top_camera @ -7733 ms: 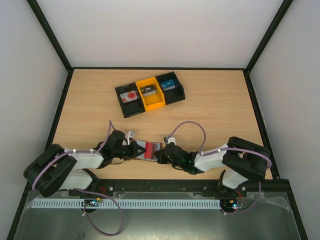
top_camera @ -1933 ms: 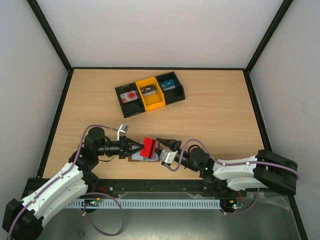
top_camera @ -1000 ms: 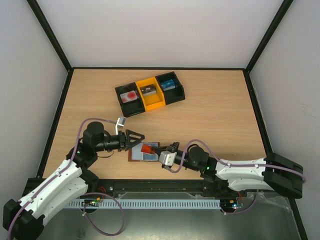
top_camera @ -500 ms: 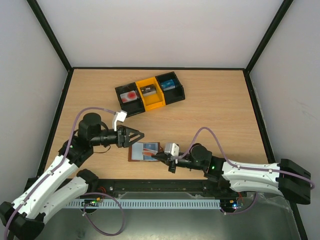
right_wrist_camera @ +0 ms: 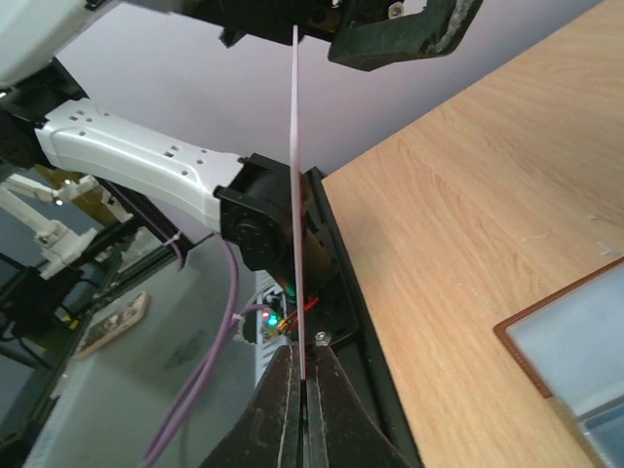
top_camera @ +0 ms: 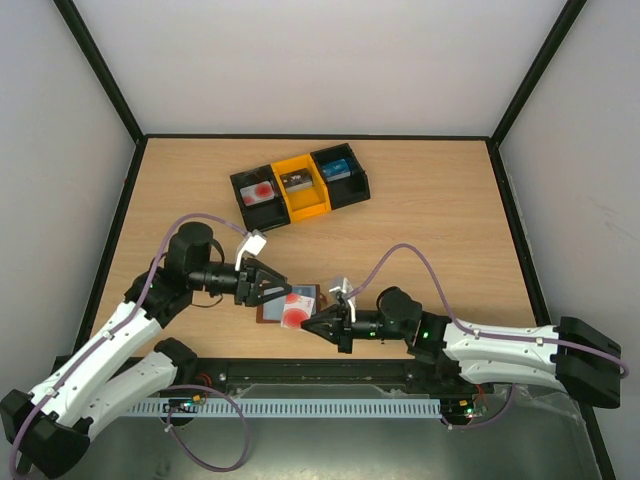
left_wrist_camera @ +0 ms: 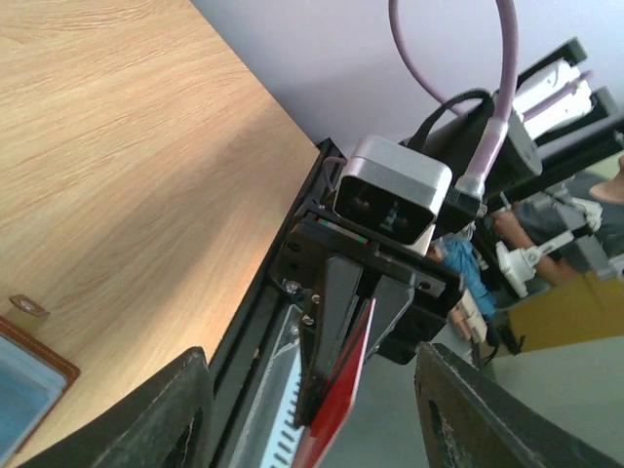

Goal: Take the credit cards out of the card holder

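Right gripper clamped on credit card, held upright over the open card holder. Left gripper spread, straddling the card's free end. Best practice: left closes squarely on both faces before right releases.

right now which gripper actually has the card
The right gripper: its jaws are pinched on the credit card. The left gripper has its jaws spread wide, not touching it.

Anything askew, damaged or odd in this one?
Nothing looks damaged or spilled. The right gripper pinches one card near the open wallet, which lies flat on the table. Only the tray sits slanted to the table's edges.
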You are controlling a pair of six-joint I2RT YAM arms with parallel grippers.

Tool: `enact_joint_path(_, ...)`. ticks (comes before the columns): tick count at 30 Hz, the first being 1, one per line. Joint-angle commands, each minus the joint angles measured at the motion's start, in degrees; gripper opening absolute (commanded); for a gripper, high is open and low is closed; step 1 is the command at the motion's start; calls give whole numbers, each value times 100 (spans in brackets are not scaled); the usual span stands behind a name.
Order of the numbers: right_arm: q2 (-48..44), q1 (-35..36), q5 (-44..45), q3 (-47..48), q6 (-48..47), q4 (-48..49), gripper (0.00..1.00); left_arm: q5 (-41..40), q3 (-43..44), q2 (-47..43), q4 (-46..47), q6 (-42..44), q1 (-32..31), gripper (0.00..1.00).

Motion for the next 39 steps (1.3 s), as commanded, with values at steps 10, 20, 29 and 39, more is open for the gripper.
enact_joint_path(10, 530, 46, -511, 414, 834, 328, 2, 299, -130, 54, -226, 382, -117, 36)
enact_joint_path(20, 171, 46, -192, 378, 1136, 87, 2, 434, -213, 0, -159, 327, -150, 24)
enact_joint_path(29, 85, 46, -45, 323, 1132, -3, 2, -210, -180, 104, -415, 270, -158, 3)
enact_joint_path(39, -340, 46, 1660, 16, 1594, -216, 38, -864, -156, 185, -108, -177, -127, 3)
